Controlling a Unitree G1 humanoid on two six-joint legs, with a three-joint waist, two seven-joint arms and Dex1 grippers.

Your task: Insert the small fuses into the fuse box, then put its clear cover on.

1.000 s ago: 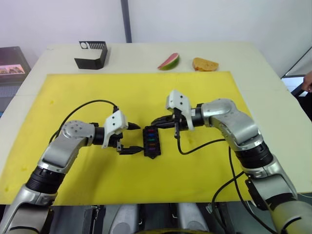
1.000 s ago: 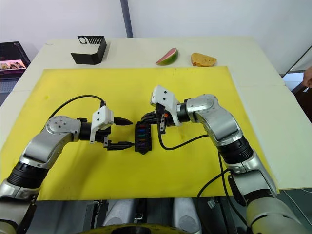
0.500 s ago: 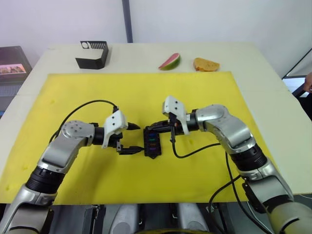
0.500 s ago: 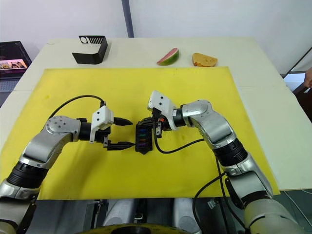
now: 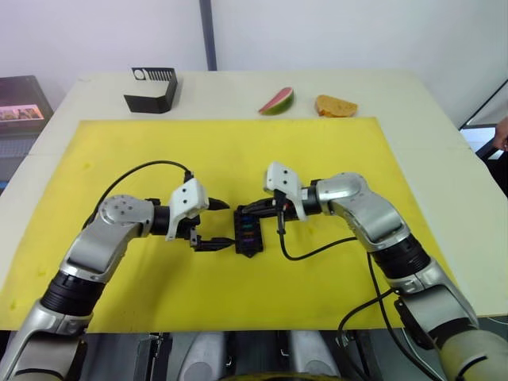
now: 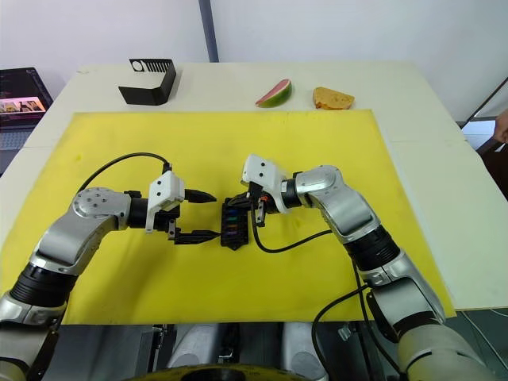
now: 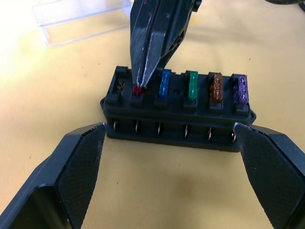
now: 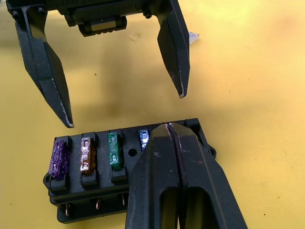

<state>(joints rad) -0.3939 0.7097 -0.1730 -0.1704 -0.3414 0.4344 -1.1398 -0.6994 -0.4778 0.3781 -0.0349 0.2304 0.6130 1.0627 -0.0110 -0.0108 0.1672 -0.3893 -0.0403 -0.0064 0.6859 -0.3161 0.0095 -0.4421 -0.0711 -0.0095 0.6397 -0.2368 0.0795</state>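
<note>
The black fuse box (image 7: 176, 117) lies on the yellow mat (image 5: 119, 159) between my two grippers. Purple (image 7: 239, 89), orange (image 7: 216, 88), green (image 7: 192, 85) and blue (image 7: 165, 82) fuses sit in one row of its slots. My right gripper (image 7: 141, 82) is shut on a red fuse (image 7: 137, 89), its tips pressed down at the slot beside the blue one. The end slot past it is empty. My left gripper (image 5: 225, 226) stands open, its fingers to either side of the box's ends without touching. The clear cover (image 7: 81, 19) lies on the mat just behind the box. A small pale piece (image 8: 192, 36) lies near the left gripper.
A black bent bracket (image 5: 151, 89), a watermelon slice (image 5: 276, 101) and a piece of bread (image 5: 334, 105) lie beyond the mat at the table's far side. A person's hand (image 5: 500, 135) shows at the right edge. Cables hang from both wrists.
My right gripper has moved left and down onto the fuse box, bringing the red fuse to a slot. The left arm has stayed where it was.
</note>
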